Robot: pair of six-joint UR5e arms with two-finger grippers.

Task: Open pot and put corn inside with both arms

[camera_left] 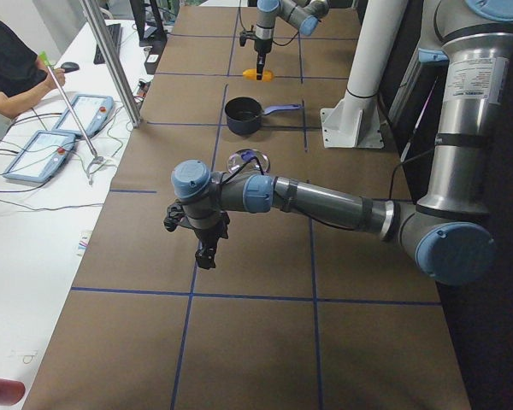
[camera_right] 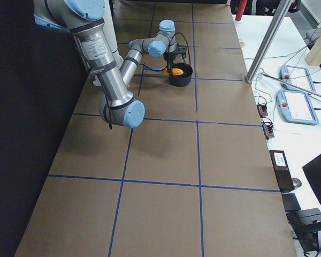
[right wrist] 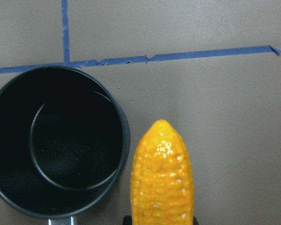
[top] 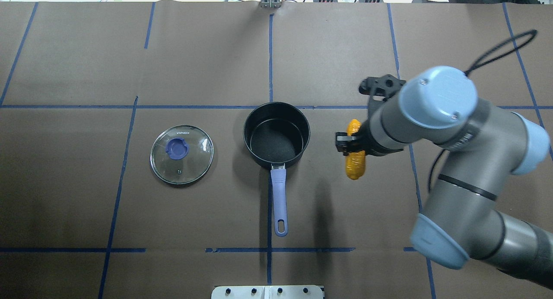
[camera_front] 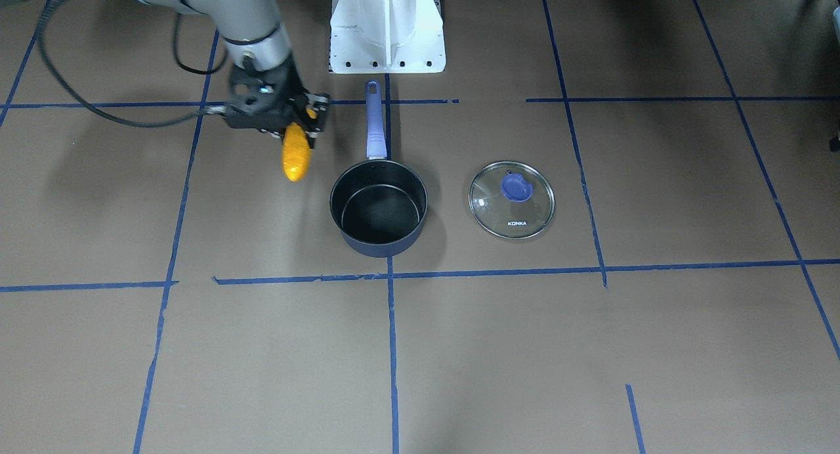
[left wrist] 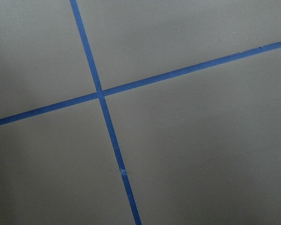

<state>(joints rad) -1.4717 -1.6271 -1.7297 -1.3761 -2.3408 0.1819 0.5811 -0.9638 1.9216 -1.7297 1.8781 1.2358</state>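
Observation:
The pot (camera_front: 379,211) stands open in the middle of the table, its lavender handle (camera_front: 374,123) pointing toward my base. Its glass lid (camera_front: 512,201) lies flat on the table on my left side of it, knob up. My right gripper (camera_front: 295,127) is shut on the corn (camera_front: 296,155) and holds it above the table, beside the pot on my right. In the right wrist view the corn (right wrist: 163,178) sits just right of the pot's rim (right wrist: 61,140). My left gripper (camera_left: 207,249) hovers over bare table far from the pot. I cannot tell whether it is open or shut.
The white pedestal base (camera_front: 387,27) stands just behind the pot's handle. Blue tape lines (left wrist: 100,96) cross the brown table. A person (camera_left: 8,68) sits at a side table with tablets beyond a metal pole (camera_left: 111,60).

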